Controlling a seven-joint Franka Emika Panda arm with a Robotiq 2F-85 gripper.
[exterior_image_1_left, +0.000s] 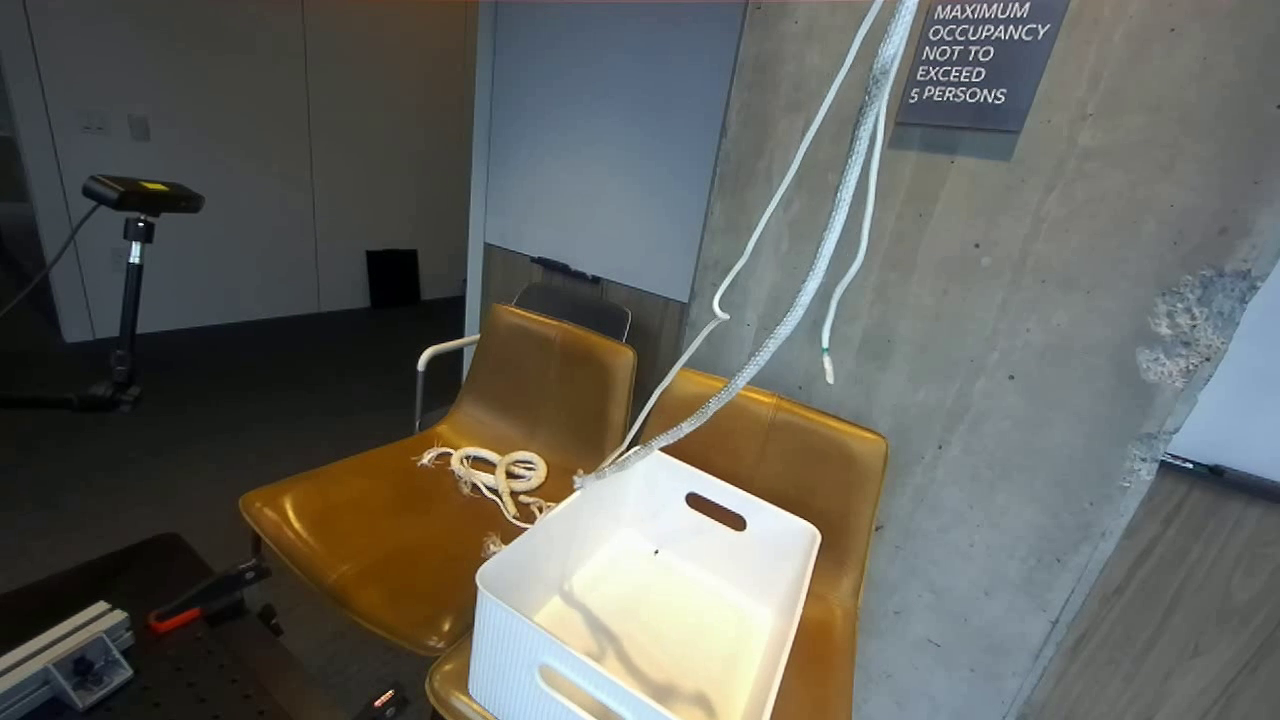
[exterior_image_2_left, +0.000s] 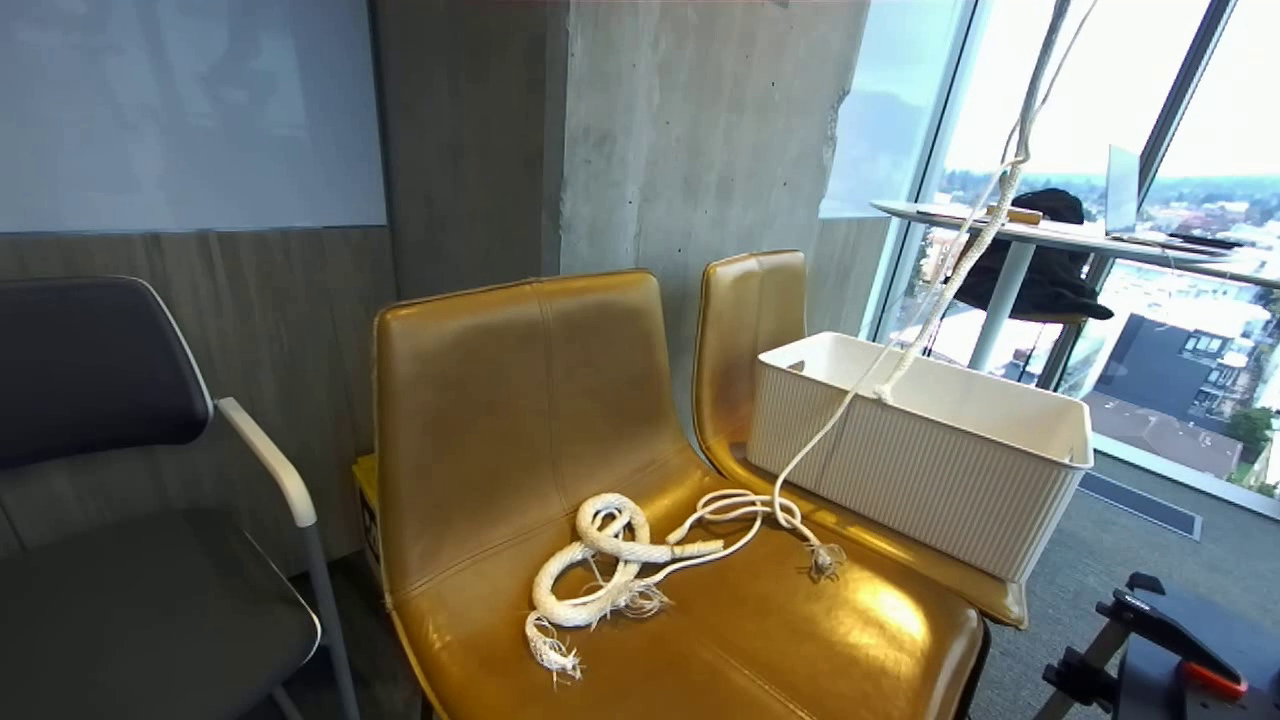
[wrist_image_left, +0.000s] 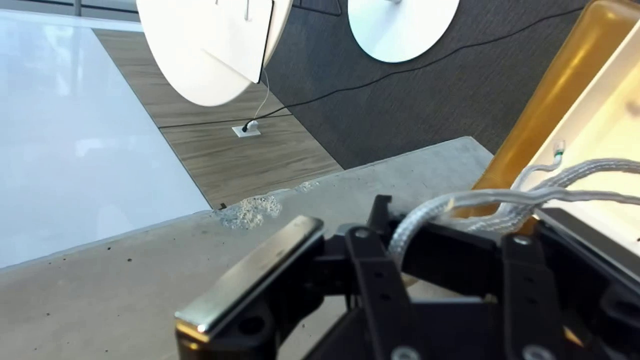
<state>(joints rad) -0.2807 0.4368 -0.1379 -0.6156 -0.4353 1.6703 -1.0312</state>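
The jaws are closed on a white rope (wrist_image_left: 490, 196) that hangs to one long edge of a white bin (exterior_image_2_left: 910, 465) on a brown chair (exterior_image_2_left: 755, 310), while more rope (exterior_image_2_left: 650, 551) lies coiled near the seat's back edge on the neighbouring chair (exterior_image_2_left: 480, 400).

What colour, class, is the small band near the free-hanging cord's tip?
The band is green, clearest in the wrist view.
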